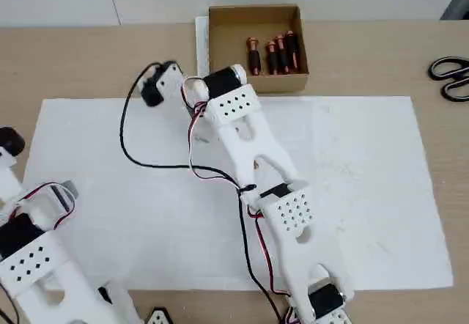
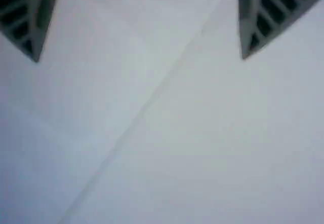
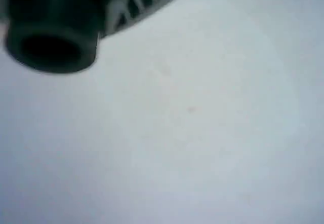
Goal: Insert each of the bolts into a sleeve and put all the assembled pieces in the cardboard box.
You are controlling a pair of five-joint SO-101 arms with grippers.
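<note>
at the far edge of the table (image 1: 73,60), the cardboard box (image 1: 223,53) holds four assembled pieces (image 1: 282,53). they are copper bolts (image 1: 253,43) set in dark sleeves (image 1: 254,61), lying side by side toward its right wall. a white sheet (image 1: 366,192) covers the table in front of the box, and scissors (image 1: 451,78) lie at the right edge. the right arm (image 1: 293,214) stretches across the sheet. the right gripper (image 1: 157,82) sits just left of the box's near corner, and whether it is released or clenched i cannot tell. its wrist view shows a dark hollow cylinder (image 3: 50,36) close to the camera, above the sheet. the left arm (image 1: 29,262) sits at the near left corner. the left gripper (image 2: 139,56) is released, its fingertips (image 2: 30,26) wide apart over the sheet.
</note>
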